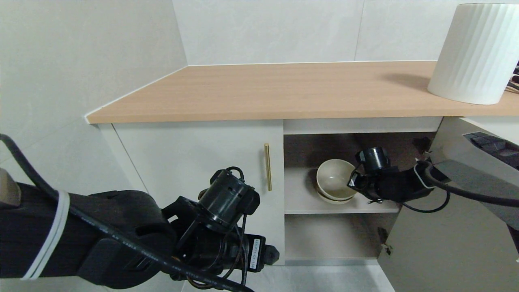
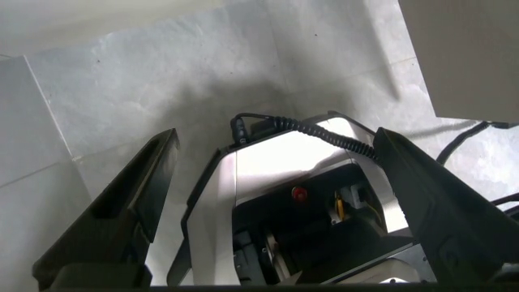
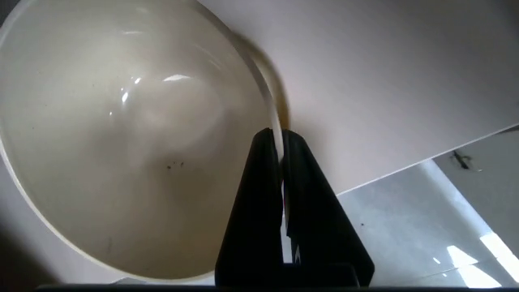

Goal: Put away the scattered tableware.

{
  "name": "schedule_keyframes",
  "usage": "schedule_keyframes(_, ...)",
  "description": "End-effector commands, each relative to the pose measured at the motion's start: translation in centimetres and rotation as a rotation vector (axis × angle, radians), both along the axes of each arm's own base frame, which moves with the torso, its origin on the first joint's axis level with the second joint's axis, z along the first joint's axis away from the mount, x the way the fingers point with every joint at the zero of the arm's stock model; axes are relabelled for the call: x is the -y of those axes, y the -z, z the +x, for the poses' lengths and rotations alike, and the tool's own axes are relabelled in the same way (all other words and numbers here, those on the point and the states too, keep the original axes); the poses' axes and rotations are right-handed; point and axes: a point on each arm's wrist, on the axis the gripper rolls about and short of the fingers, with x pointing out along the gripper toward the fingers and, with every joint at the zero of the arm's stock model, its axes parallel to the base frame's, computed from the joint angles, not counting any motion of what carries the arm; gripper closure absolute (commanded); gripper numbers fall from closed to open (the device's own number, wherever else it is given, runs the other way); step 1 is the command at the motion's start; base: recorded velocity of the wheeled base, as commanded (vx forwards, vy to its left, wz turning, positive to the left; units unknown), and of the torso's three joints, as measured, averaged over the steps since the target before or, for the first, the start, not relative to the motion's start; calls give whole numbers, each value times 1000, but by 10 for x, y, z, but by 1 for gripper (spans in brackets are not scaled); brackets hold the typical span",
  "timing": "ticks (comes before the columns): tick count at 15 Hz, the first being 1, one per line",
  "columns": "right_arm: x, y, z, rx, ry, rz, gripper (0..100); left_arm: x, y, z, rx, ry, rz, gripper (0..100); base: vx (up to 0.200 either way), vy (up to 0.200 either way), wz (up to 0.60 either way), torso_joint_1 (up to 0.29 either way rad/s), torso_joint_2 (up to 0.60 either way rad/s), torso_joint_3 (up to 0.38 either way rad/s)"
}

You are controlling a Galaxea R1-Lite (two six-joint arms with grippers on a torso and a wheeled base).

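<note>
A cream bowl (image 1: 334, 178) is tilted on its side over the middle shelf (image 1: 300, 202) of the open cupboard. It leans on a stack of similar dishes (image 1: 335, 198). My right gripper (image 1: 352, 181) is shut on the bowl's right rim. In the right wrist view the bowl (image 3: 122, 138) has its thin edge pinched between the dark fingers (image 3: 263, 186). My left gripper (image 2: 276, 138) is open, pointing down at the tiled floor with nothing between its fingers (image 2: 130, 203). The left arm (image 1: 219, 227) sits low in front of the closed left door.
The right cupboard door (image 1: 438, 227) stands open beside my right arm. The left door has a gold handle (image 1: 267, 166). A white ribbed cylinder (image 1: 474, 52) stands at the right of the wooden countertop (image 1: 263, 89). The lower shelf (image 1: 324, 239) is bare.
</note>
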Motion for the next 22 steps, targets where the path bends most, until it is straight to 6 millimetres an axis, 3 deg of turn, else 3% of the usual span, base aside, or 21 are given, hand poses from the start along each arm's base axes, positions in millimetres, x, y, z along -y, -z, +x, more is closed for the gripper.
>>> schedule_keyframes(1, -1, 1, 0, -3, -3, -2, 100, 0, 0, 0, 0, 0, 1, 0, 0, 0, 0, 0, 0, 0)
schedule_keyframes(4, -1, 1, 0, -5, -4, -2, 100, 0, 0, 0, 1, 0, 0, 0, 0, 0, 0, 0, 0, 0)
schedule_keyframes(5, -2, 1, -1, -5, -6, -2, 0, 0, 0, 0, 0, 0, 1, 0, 0, 0, 0, 0, 0, 0)
schedule_keyframes(13, -1, -1, -6, -20, -9, -7, 0, 0, -1, 1, 10, -8, 2, 0, 0, 0, 0, 0, 0, 0)
schedule_keyframes(16, -4, -26, -28, -56, -59, 5, 0, -7, -14, 3, 71, -85, -13, 0, 0, 0, 0, 0, 0, 0)
schedule_keyframes(17, -8, -40, -44, -77, -111, 24, 0, -15, -26, 2, 105, -106, -38, 0, 0, 0, 0, 0, 0, 0)
schedule_keyframes(19, -14, -81, -103, -115, -290, 3, 0, -49, -72, -12, 230, -162, -144, 0, 0, 0, 0, 0, 0, 0)
schedule_keyframes(20, -12, -94, -122, -99, -336, -15, 0, -58, -82, -19, 261, -168, -165, 0, 0, 0, 0, 0, 0, 0)
schedule_keyframes(22, 3, -138, -179, 16, -455, -66, 0, -87, -99, -43, 347, -170, -186, 0, 0, 0, 0, 0, 0, 0)
